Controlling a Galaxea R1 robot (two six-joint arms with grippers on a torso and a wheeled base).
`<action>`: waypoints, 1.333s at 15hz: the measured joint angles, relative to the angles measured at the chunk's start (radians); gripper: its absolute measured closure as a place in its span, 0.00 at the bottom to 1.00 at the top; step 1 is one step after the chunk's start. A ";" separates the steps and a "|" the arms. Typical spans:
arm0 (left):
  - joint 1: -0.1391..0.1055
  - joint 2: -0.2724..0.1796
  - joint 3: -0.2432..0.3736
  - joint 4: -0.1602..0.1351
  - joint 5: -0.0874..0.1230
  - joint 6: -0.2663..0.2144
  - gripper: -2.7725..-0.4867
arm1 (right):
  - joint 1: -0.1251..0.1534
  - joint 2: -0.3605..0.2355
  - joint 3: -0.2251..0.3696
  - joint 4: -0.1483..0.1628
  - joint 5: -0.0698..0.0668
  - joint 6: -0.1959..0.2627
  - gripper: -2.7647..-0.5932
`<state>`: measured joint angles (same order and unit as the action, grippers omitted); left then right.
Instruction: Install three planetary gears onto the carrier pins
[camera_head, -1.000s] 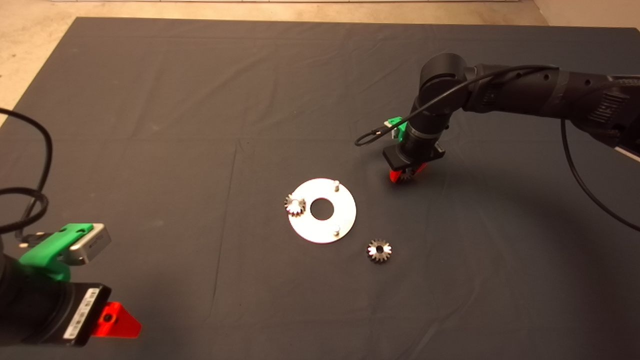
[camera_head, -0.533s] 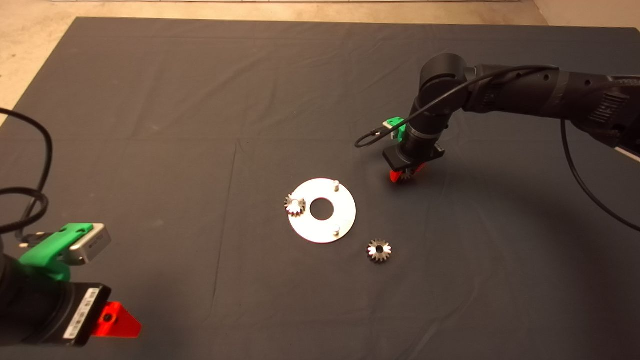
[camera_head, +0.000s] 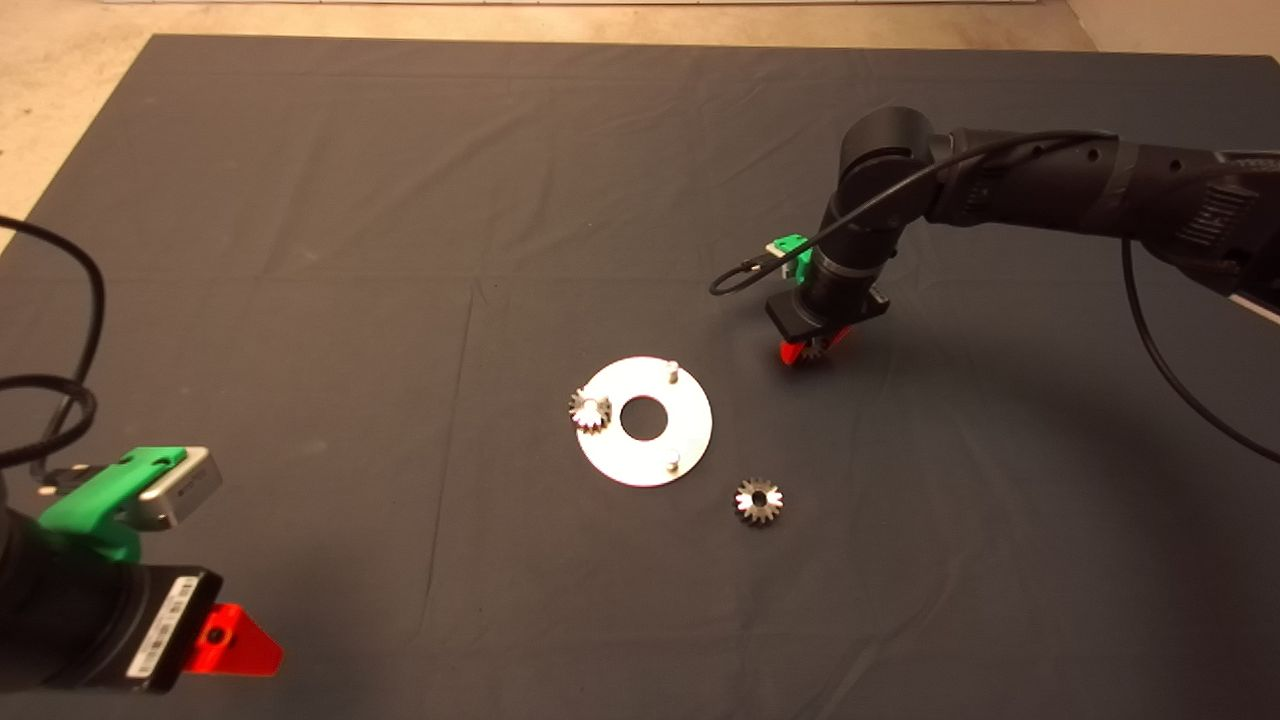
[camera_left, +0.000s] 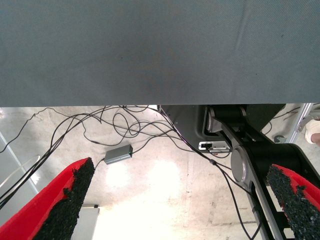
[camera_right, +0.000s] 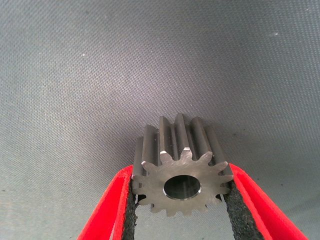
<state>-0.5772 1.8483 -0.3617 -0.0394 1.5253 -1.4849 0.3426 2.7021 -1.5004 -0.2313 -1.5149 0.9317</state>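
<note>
One gear (camera_head: 590, 411) sits on my disc (camera_head: 680, 440), one (camera_head: 759, 500) lies beside it; my right claw (camera_right: 181, 200) grips the third (camera_right: 181, 165), left claw (camera_left: 175, 200) parked wide open

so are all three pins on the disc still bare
No, one gear already sits at the left edge of the disc; only the other two pins show bare in the head view.
</note>
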 joint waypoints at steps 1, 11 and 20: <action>0.000 0.000 0.000 0.000 0.000 0.000 0.11 | 0.001 0.003 -0.015 0.005 0.000 0.000 0.78; 0.000 0.000 0.000 0.000 0.000 0.003 0.11 | 0.081 0.016 -0.046 0.016 -0.013 0.000 0.79; 0.000 0.003 0.000 0.000 0.000 0.003 0.11 | 0.135 0.063 -0.069 0.213 -0.014 0.002 0.79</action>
<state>-0.5772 1.8511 -0.3621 -0.0390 1.5255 -1.4817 0.4777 2.7653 -1.5696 -0.0183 -1.5287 0.9336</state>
